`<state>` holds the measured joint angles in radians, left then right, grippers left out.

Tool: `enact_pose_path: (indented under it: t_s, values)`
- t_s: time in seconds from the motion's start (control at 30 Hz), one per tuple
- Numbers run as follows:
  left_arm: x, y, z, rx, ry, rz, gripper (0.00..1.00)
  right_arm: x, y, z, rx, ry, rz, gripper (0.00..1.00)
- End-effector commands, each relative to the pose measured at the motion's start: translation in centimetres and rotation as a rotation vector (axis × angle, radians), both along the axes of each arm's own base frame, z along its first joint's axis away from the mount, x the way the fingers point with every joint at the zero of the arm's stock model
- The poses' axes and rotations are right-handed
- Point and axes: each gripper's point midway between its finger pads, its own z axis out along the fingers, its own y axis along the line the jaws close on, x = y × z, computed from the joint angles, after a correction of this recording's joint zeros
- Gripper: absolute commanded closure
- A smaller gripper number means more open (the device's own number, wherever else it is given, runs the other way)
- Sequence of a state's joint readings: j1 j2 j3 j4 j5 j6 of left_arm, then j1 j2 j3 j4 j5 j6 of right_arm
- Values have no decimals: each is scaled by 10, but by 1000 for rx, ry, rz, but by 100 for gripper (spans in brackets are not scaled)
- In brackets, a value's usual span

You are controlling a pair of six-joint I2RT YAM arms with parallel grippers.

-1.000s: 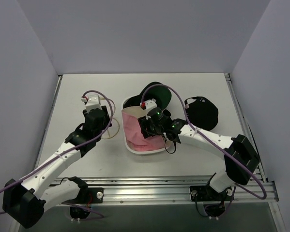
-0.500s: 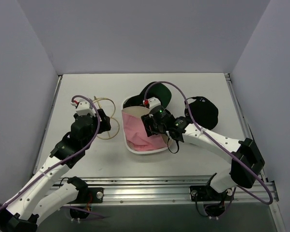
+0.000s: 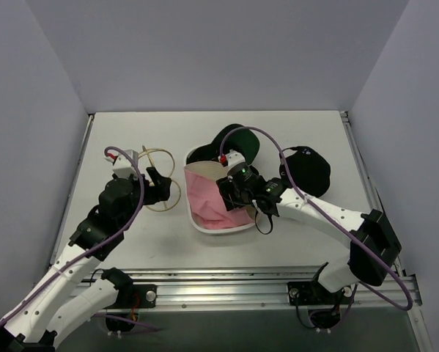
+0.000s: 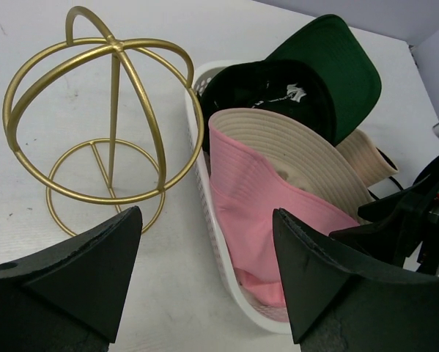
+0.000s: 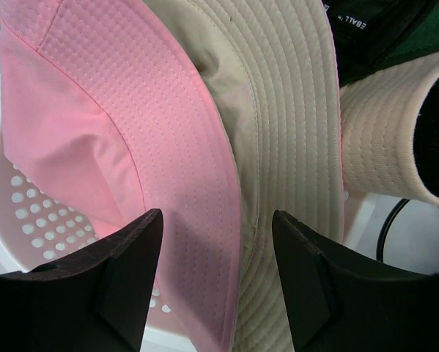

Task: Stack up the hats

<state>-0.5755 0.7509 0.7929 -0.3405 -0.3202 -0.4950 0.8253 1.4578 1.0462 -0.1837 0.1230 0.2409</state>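
Observation:
A pink hat (image 3: 204, 199) stands crumpled in the white tray (image 3: 219, 229), with its beige lining showing. Behind it lies an upturned black cap with a dark green brim (image 3: 245, 143). Another black hat (image 3: 307, 170) lies on the table to the right of the tray. My right gripper (image 3: 235, 199) is open just above the pink hat (image 5: 94, 110), with the pink brim's edge between its fingers. My left gripper (image 3: 159, 185) is open and empty, left of the tray.
A gold wire stand (image 4: 113, 125) stands on the table left of the tray's wall (image 4: 204, 176), right beside my left gripper. A beige piece (image 5: 380, 139) lies at the tray's right end. Side walls close in the table on both sides.
My left arm has drawn back to the left and towards its base, uncovering the gold wire stand. My right gripper has shifted slightly to the right over the pink hat.

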Motion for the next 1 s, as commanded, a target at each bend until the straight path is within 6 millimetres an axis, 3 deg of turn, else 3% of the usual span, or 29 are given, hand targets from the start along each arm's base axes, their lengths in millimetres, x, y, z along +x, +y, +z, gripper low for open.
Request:
enact_pose_path:
  t_s: [0.0, 0.13, 0.23, 0.33, 0.5, 0.57, 0.7, 0.97]
  values:
    - [0, -12, 21, -64, -53, -48, 19, -4, -4, -9, -15, 26, 2, 43]
    - [4, -17, 23, -53, -38, -64, 19, -6, 9, -1, 28, 38, 44, 45]
    - [5, -21, 23, -52, -30, -78, 19, -7, 16, 3, 56, 40, 73, 55]
    - [5, -23, 26, -58, -38, -84, 20, -12, 23, 6, 83, 56, 110, 67]
    - [7, -26, 52, -62, -72, -104, 22, -16, 44, 24, 114, 69, 206, 100]
    - [6, -24, 62, -60, -77, -100, 22, -14, 51, 30, 112, 68, 231, 100]
    - [0, -24, 75, -78, -83, -113, 22, -3, 63, 70, 138, 13, 245, 100]
    - [-4, -24, 49, -81, -21, -109, 22, 15, 64, 129, 179, -104, 196, 100]
